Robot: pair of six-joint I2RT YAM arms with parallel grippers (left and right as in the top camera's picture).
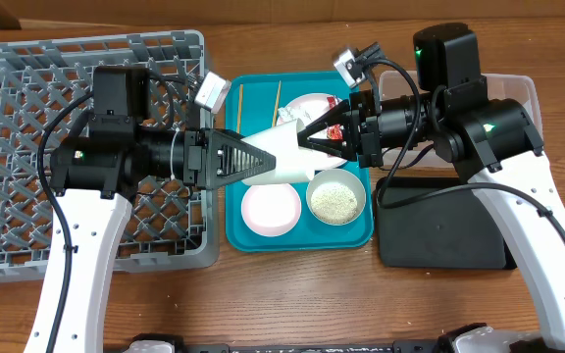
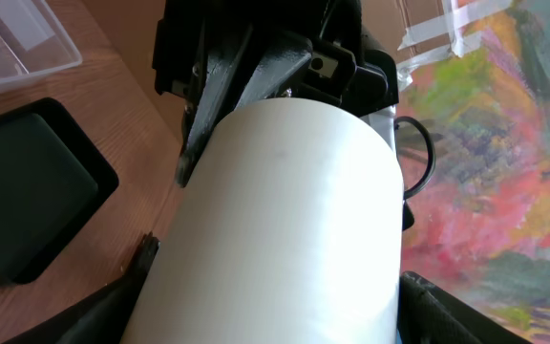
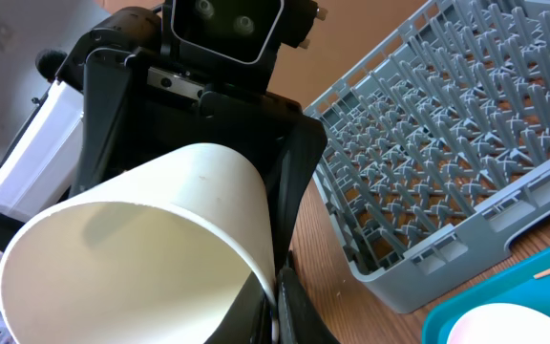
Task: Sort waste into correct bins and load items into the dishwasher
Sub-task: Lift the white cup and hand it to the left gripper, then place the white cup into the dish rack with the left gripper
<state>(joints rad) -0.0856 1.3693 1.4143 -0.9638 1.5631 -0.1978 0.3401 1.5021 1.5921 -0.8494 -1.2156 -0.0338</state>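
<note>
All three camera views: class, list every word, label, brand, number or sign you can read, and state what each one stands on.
Legible text: none in any view.
Red snack wrapper: carries print, but it is too small and blurred to read.
White cup: plain, no marking on the side that shows.
Grey dish rack: no label visible.

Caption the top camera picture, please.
Left end effector and right end effector meet at a white cup over a teal tray.
</note>
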